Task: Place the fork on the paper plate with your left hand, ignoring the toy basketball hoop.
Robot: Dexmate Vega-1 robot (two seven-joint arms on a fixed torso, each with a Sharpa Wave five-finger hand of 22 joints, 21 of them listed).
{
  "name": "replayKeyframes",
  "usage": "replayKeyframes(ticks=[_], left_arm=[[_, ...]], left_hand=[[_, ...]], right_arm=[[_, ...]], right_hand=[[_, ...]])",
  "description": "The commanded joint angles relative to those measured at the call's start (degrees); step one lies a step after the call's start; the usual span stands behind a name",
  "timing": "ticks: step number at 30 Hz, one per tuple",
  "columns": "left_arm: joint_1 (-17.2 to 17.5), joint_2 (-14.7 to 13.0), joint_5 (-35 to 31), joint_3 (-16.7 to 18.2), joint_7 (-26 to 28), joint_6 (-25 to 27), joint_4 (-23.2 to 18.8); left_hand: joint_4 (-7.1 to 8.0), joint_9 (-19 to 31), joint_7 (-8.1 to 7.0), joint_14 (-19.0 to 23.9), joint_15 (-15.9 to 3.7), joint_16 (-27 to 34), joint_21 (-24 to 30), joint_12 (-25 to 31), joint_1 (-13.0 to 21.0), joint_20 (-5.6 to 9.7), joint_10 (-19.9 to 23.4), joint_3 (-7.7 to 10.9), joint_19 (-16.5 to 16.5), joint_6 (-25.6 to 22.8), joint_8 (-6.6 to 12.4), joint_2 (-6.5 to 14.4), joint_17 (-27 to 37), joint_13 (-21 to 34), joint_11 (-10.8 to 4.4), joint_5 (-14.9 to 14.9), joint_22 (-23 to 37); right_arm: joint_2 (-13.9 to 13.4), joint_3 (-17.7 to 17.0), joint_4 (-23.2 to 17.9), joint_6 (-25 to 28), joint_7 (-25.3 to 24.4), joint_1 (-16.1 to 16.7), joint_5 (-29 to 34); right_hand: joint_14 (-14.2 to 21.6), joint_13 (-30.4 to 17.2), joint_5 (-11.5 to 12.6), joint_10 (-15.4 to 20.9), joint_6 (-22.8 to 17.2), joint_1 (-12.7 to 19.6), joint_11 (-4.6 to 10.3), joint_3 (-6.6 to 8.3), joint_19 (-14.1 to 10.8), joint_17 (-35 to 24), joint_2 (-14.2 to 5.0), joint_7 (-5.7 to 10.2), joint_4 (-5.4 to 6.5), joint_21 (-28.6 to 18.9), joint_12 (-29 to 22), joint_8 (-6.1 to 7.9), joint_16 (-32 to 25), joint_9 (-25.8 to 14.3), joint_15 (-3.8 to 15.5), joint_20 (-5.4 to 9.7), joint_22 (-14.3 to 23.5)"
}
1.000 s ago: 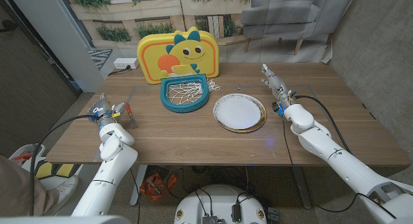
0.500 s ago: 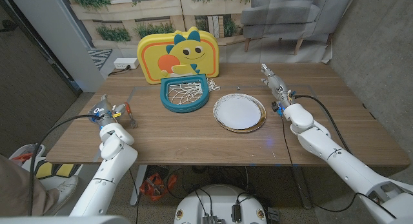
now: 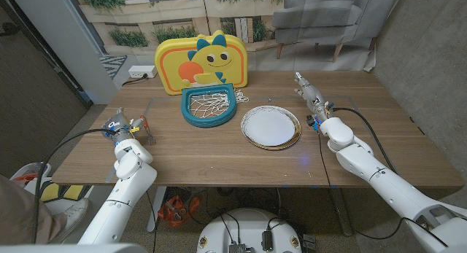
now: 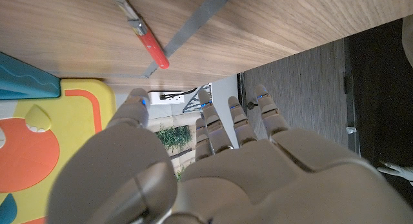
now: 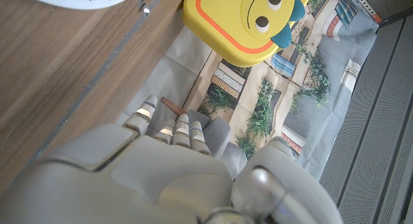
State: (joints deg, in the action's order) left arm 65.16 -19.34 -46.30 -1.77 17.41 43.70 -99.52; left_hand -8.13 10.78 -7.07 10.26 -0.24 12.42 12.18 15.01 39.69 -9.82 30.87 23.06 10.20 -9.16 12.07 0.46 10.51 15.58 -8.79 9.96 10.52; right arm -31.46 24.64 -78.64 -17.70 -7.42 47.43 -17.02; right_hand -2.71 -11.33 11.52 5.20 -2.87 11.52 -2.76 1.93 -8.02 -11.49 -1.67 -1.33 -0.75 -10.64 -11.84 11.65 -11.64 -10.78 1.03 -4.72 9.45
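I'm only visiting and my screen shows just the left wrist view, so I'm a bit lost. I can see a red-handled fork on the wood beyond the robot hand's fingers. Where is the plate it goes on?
Observer: In the head view the paper plate lies right of the table's middle, well apart from the fork, which lies beside the left robot hand.
Visitor: Is anything between them?
Observer: The toy basketball hoop. Its ring lies on the table just left of the plate.
Visitor: And the other arm?
Observer: The right robot hand is beyond the plate's right side, fingers stretched out, holding nothing.
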Motion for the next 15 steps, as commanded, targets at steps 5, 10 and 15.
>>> replayKeyframes(ticks=[5, 10, 15], left_arm=[[-0.1, -0.7, -1.5, -1.5, -0.5, 1.3, 0.4], [-0.2, -0.8, -2.0, -2.1, -0.5, 1.7, 0.7], [-0.5, -0.6, -2.1, -2.4, -0.5, 1.9, 1.2]], left_hand=[[-0.45, 0.2, -0.18, 0.6, -0.22, -0.3, -0.3, -0.1, 0.7, -0.01, 0.6, -0.2, 0.4, -0.9, 0.14, 0.1, 0.1, 0.4, -0.03, 0.3, 0.1], [-0.5, 0.2, -0.31, 0.7, -0.31, -0.3, -0.3, -0.1, 0.9, 0.1, 0.7, -0.25, 0.4, -1.2, 0.16, 0.1, 0.1, 0.4, -0.13, 0.3, 0.1], [-0.5, 0.2, -0.11, 0.7, -0.1, -0.4, -0.3, -0.1, 1.0, -0.1, 0.7, -0.33, 0.4, -1.1, 0.08, 0.1, 0.1, 0.4, -0.12, 0.3, 0.1]], right_arm=[[0.1, 0.1, 0.2, -0.2, 0.2, -0.1, -0.1], [0.1, 0.2, 0.2, -0.1, 0.2, -0.1, 0.0], [0.1, 0.1, 0.2, 0.0, 0.2, -0.1, 0.0]], right_hand=[[0.2, -0.2, 0.1, 0.5, -0.5, 0.5, 0.13, 0.17, -0.3, 0.0, -0.17, 0.03, -0.47, -0.1, 0.1, -0.14, 0.0, -0.3, 0.08, 0.02, 0.3], [0.2, -0.2, 0.1, 0.5, -0.5, 0.5, 0.19, 0.16, -0.3, 0.0, -0.17, -0.01, -0.5, -0.1, 0.1, -0.14, 0.0, -0.3, 0.11, 0.07, 0.3], [0.2, -0.2, 0.1, 0.5, -0.5, 0.5, 0.27, 0.15, -0.3, 0.0, -0.17, 0.03, -0.52, -0.1, 0.1, -0.14, 0.0, -0.3, 0.13, 0.0, 0.3]])
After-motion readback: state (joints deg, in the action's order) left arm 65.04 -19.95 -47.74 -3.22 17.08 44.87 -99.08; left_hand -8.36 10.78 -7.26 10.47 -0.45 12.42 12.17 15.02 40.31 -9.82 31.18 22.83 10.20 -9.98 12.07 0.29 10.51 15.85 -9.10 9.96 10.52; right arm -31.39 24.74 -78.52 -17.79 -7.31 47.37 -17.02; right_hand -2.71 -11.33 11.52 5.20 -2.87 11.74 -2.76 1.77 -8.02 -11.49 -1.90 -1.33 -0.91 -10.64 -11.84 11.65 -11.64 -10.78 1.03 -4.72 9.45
